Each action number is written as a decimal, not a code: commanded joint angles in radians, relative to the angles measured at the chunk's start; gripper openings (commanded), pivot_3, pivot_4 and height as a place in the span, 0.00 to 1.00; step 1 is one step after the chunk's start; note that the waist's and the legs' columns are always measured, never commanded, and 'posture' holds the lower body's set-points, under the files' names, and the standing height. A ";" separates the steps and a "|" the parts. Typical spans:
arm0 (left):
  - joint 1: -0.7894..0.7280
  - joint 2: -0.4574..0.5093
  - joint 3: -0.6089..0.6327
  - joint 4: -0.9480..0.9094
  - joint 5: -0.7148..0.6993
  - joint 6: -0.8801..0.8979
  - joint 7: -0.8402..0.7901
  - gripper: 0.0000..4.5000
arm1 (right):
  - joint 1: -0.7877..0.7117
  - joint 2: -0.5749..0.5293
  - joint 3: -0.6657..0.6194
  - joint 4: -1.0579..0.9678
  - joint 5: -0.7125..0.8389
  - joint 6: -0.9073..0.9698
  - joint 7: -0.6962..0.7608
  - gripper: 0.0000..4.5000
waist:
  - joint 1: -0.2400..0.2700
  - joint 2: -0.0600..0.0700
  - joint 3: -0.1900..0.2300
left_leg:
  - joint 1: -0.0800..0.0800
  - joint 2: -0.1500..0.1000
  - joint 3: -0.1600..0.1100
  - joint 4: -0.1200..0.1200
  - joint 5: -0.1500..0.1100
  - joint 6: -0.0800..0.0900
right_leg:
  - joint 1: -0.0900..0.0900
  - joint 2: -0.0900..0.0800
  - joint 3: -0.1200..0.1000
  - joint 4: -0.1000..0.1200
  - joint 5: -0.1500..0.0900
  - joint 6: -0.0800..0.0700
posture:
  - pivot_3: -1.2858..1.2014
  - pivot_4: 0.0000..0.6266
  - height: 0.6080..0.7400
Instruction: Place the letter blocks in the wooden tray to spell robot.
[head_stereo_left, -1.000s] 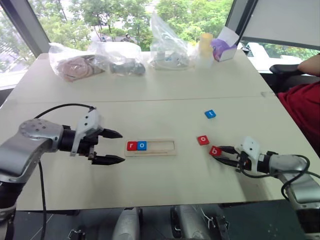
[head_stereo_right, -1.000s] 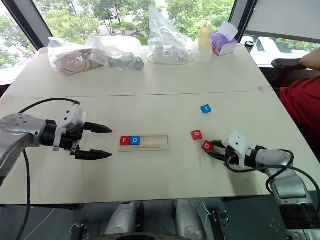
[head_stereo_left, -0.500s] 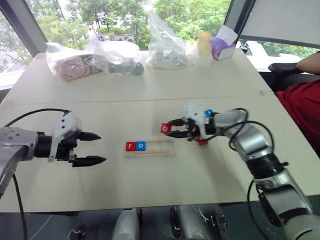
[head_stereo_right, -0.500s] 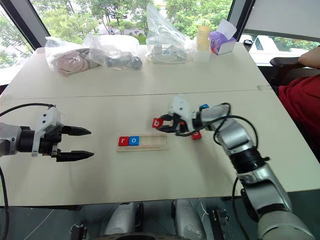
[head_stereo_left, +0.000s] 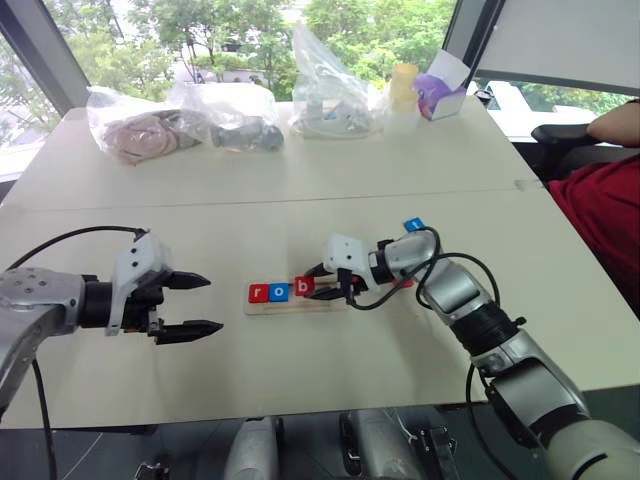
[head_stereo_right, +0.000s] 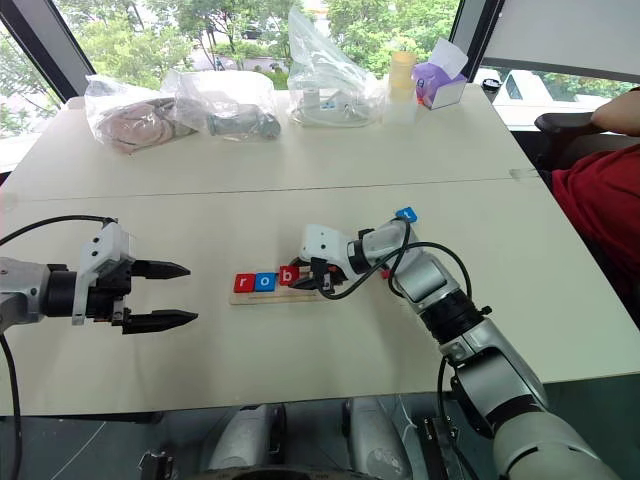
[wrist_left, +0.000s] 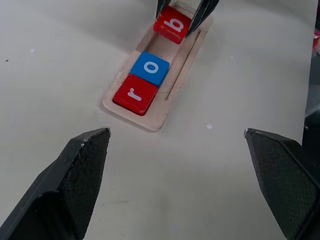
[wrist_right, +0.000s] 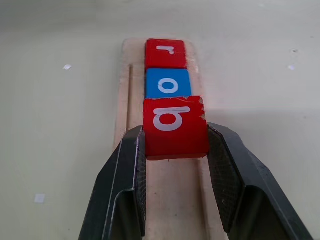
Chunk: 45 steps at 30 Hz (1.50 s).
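- Right end effector (wrist_right: 175, 150) is clamped on the red b block (wrist_right: 175, 127), held over the wooden tray (head_stereo_left: 330, 300) beside the blue o (wrist_right: 168, 83).
- Left end effector (head_stereo_left: 195, 303) gapes wide, empty, left of the tray.
- The tray's long axis runs left-right on the counter (head_stereo_left: 300, 200).

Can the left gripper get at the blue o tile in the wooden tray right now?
Probably yes. The left gripper is open and empty, with bare table between it and the pale wooden tray. But the blue o tile sits between red r tile and red b tile, which the right gripper holds.
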 joint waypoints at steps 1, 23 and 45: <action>-0.008 -0.005 0.014 -0.014 -0.003 -0.009 0.009 1.00 | -0.031 0.023 -0.009 0.004 -0.010 -0.014 -0.004 0.25 | 0.000 0.000 0.000 | 0.000 0.000 0.000 0.000 0.000 0.000 | 0.000 0.000 0.000 0.000 0.000 0.000 | 0.52 0.24 1.00; -0.028 -0.024 -0.011 -0.001 0.012 -0.020 0.033 1.00 | -0.047 0.093 -0.019 0.072 -0.049 -0.026 -0.028 0.99 | -0.001 0.000 0.000 | 0.000 0.000 0.000 0.000 0.000 0.000 | 0.000 0.000 0.000 0.000 0.000 0.000 | 0.52 0.24 1.00; -0.254 -0.218 -0.127 0.019 -0.046 0.013 0.152 1.00 | 0.417 0.032 -0.629 -0.659 0.142 0.673 -0.663 0.99 | 0.007 0.000 -0.001 | 0.002 -0.001 0.001 -0.001 0.000 0.000 | 0.001 0.001 0.002 0.000 0.000 0.000 | 0.52 0.24 1.00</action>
